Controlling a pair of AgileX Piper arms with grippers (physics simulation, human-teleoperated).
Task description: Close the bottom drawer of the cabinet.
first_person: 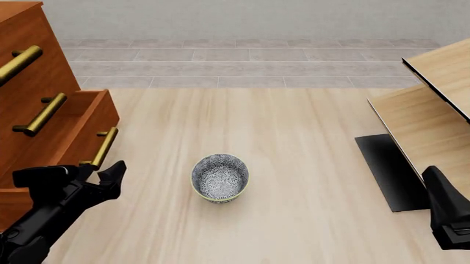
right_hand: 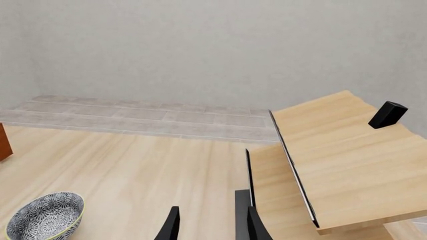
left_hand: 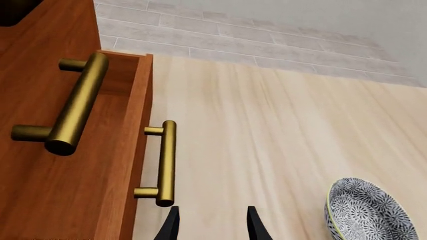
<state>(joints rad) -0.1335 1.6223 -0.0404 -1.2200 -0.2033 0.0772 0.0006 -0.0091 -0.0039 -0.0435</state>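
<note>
I see the cabinet, a reddish-brown wooden chest, at the table's left edge. Its bottom drawer stands pulled out past the fronts above, brass bar handle facing the table's middle.

A simulated home room: wooden cabinet, pale furniture, patterned bowl.

left arm: matte black, blocky angular segments | right arm: matte black, slab-shaped casing | fingertips: thin black tapered blades
</note>
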